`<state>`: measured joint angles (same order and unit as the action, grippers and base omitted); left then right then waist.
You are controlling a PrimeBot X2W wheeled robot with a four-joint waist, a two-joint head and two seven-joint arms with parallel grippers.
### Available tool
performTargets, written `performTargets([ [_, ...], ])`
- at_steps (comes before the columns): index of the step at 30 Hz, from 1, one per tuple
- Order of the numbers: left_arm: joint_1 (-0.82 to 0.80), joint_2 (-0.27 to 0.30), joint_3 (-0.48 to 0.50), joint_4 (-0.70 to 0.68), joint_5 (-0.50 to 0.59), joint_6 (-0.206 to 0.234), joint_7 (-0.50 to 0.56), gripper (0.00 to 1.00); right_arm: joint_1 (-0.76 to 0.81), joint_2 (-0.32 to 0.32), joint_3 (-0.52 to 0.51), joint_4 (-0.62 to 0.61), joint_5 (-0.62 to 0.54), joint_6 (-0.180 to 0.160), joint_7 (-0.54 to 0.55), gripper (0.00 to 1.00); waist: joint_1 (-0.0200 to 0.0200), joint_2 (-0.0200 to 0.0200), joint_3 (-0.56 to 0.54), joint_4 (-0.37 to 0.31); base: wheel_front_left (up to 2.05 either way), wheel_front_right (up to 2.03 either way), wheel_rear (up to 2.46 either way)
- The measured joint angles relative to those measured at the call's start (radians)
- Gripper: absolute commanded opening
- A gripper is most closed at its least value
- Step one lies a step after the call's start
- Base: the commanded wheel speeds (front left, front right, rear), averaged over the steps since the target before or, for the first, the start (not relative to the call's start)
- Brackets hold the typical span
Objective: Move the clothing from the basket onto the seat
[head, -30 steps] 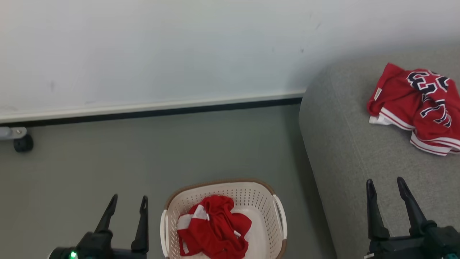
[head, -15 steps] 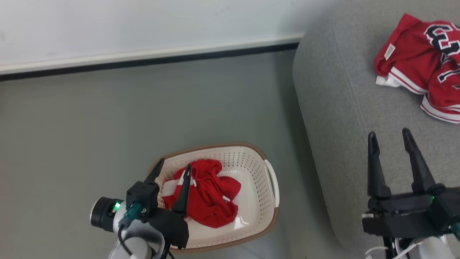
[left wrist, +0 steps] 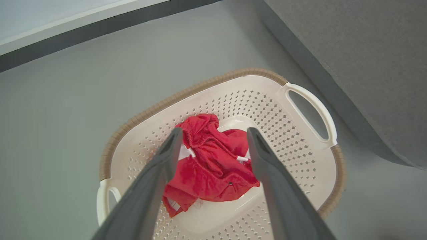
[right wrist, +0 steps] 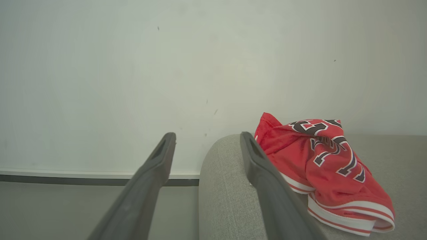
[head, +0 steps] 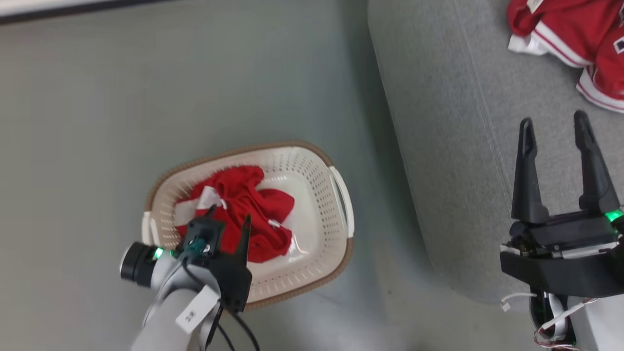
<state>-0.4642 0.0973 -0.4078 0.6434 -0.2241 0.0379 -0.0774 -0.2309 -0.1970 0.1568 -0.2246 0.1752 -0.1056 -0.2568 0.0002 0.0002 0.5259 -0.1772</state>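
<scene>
Left end effector [head: 228,217] spread, empty, over red garment [head: 248,200] in basket [head: 312,165]; right end effector [head: 553,119] likewise, jersey [head: 570,19] at its 12 o'clock on seat [head: 438,146].

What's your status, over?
Left tool open over garment in basket. Right tool open, empty, by seat. Jersey on seat. Nothing blocking.

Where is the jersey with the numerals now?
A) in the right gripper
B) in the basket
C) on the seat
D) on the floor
C: the jersey lies on the seat, while the basket holds a plainer red garment.
</scene>
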Motion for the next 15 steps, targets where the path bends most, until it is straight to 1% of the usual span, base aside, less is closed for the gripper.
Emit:
performTargets([
  [5,-0.083,-0.008,-0.010,0.043,0.009,-0.002,0.004,1.00,-0.034,0.007,0.004,-0.033,0.000,0.000,0.000,1.00,0.0000,0.0000,0.076,-0.026,0.00,0.00,0.00],
  [8,-0.128,-0.008,-0.016,0.070,0.035,-0.002,0.007,1.00,-0.058,0.009,0.001,-0.049,0.000,0.000,0.000,1.00,0.0000,0.0000,0.122,-0.039,0.00,0.00,0.00],
  [15,-0.218,-0.008,-0.017,0.120,0.048,-0.001,0.014,1.00,-0.115,0.012,-0.008,-0.091,-0.007,0.000,0.000,1.00,0.0000,0.0000,0.229,-0.059,0.00,0.00,0.00],
])
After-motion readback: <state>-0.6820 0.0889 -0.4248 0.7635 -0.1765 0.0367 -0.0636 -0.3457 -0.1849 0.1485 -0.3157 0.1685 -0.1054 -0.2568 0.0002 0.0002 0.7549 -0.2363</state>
